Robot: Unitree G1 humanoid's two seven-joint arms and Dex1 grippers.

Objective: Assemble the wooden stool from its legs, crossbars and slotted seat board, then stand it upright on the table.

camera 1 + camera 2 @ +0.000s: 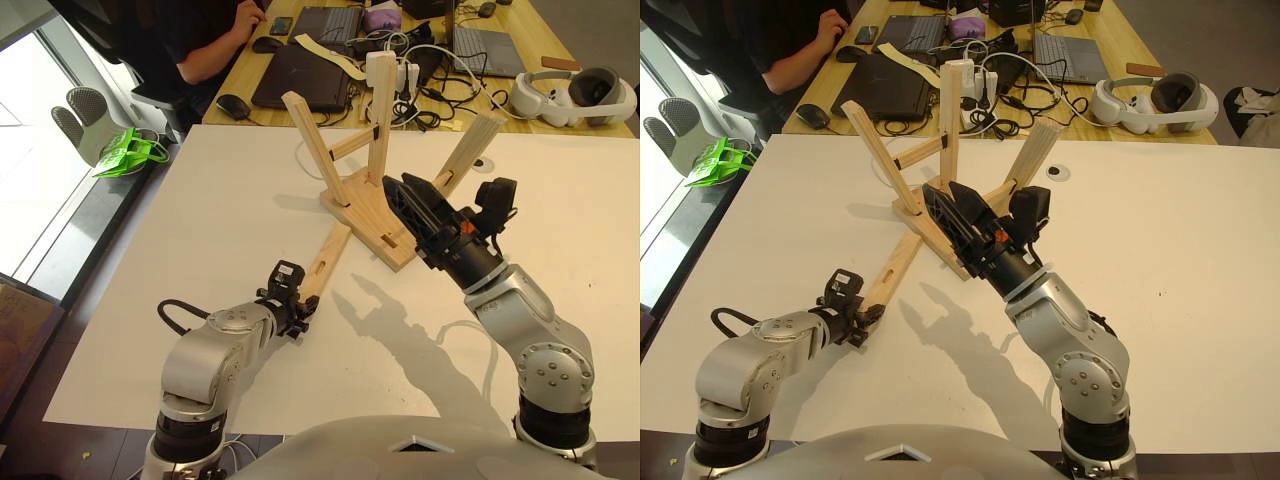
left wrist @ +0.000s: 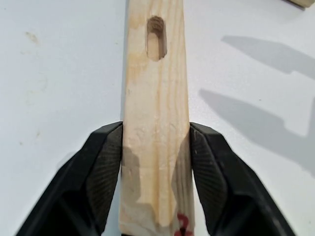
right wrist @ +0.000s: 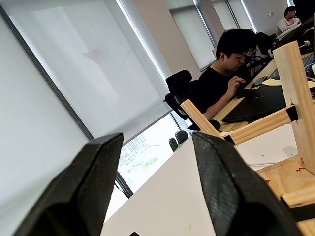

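On the white table (image 1: pixel 200 220), toward its far side: slotted seat board (image 1: pixel 372 218) lying flat, with three legs (image 1: pixel 315 145) set into it and splaying upward. Between two of those legs, a short crossbar (image 1: pixel 350 145), joined at both ends. On the near side of the board, flat on the table: a fourth leg (image 1: pixel 328 255), loose, far end just beside the board's edge, oval slot (image 2: pixel 156 44) facing up. Left gripper (image 1: pixel 292 310) clamped on that leg's near end, fingers (image 2: pixel 106 167) pressed against its two sides. Right gripper (image 1: pixel 415 205) held over the near part of the seat board, jaws partly open with nothing between them. Beyond the table's far edge: a wooden desk (image 1: pixel 225 95) carrying laptops (image 1: pixel 300 75), tangled cables (image 1: pixel 430 80) and a white headset (image 1: pixel 570 95).
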